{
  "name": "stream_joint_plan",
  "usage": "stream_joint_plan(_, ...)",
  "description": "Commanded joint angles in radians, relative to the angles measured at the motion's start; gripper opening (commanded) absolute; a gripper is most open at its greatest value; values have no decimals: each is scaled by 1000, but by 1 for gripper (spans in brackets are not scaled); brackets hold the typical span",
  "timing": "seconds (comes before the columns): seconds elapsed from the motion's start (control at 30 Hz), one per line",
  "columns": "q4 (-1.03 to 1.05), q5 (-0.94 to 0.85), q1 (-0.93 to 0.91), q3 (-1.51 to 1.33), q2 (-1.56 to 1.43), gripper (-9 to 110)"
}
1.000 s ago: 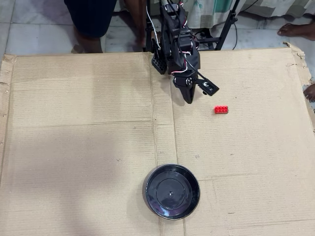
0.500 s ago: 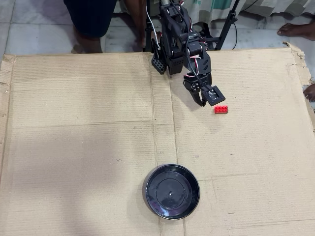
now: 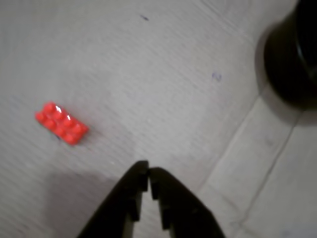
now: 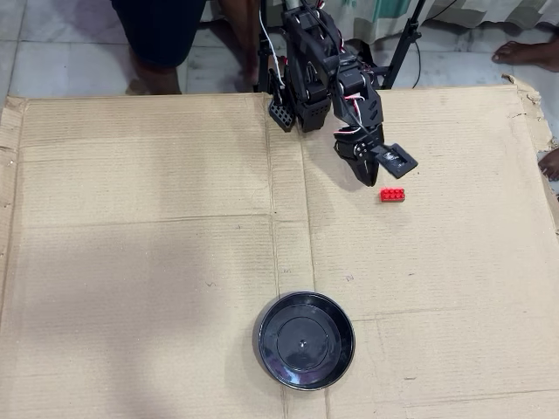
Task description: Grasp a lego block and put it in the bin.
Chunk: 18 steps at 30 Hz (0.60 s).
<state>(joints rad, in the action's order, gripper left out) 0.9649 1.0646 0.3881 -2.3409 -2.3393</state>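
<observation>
Wrist view: black two-finger gripper (image 3: 149,172) nearly closed, empty; small red studded plastic brick (image 3: 61,123) apart, upper left. Overhead view: whole round glossy black dish (image 4: 306,340), well apart from brick.

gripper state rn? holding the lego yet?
Gripper: closed, holding nothing. In the wrist view its fingertips nearly meet. The lego block lies on the cardboard, apart from the gripper.

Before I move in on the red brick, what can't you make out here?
- Glossy black round dish: wrist view's right edge cuts it off; blurred.
- Small red studded plastic brick: slightly blurred in the wrist view.
- Gripper: fingertips nearly touching in the wrist view; overhead, they blend into one dark shape.
</observation>
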Motion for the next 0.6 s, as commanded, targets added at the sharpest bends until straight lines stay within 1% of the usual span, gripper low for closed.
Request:
stream_joint_plan(0.0, -9, -112, 17, 49, 20, 0)
stream_joint_plan(0.1, -29, -169, 51, 75, 75, 0)
stream_joint_plan(0.23, -77, -176, 106, 118, 166, 0)
stream_joint_plan(0.37, -169, -187, 147, 172, 259, 0)
stream_joint_plan(0.57, -213, -299, 149, 222, 356, 0)
